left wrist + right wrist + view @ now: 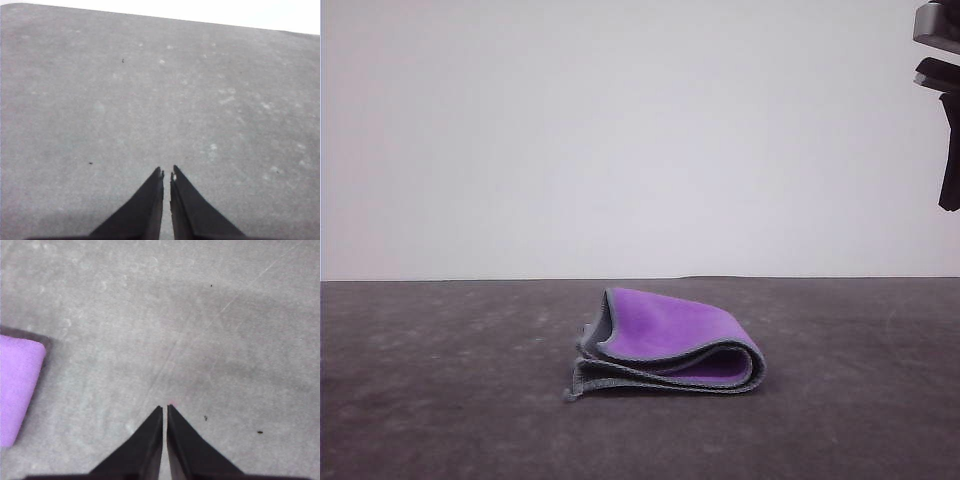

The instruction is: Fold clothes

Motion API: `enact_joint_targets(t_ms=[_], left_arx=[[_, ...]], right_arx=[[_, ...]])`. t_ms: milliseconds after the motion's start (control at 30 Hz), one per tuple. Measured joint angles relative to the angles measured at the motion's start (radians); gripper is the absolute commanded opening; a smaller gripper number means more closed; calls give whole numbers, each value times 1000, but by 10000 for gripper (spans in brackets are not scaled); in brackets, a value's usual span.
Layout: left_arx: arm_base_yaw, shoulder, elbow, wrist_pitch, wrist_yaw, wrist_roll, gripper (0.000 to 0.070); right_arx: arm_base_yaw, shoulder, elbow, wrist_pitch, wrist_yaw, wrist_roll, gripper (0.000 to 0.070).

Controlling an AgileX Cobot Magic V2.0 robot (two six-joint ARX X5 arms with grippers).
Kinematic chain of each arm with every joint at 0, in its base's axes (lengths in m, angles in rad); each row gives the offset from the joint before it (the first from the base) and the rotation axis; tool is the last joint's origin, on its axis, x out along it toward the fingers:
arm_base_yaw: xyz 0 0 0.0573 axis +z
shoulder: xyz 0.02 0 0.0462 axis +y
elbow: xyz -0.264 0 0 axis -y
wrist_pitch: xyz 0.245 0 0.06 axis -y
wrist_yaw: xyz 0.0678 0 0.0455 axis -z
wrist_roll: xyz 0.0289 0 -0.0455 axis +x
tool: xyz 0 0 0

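The clothes (665, 345) are one small cloth lying folded over in the middle of the dark table, purple face up, grey hem along its edges. A purple corner of the clothes (17, 390) also shows in the right wrist view. My right gripper (164, 409) is shut and holds nothing, hovering over bare table beside that corner. Part of the right arm (942, 100) hangs high at the right edge of the front view. Over bare grey table, my left gripper (166, 172) is shut with nothing between its fingers.
The dark grey table (440, 400) stretches around the cloth on all sides. A plain white wall (620, 130) stands behind its far edge.
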Motion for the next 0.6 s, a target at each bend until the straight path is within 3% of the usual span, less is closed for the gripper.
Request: enact_joint_targets(t_ms=[600], left_arx=[[6, -134, -101, 88, 0, 0, 17]], right_arx=[[0, 0, 0, 2, 0, 0, 9]])
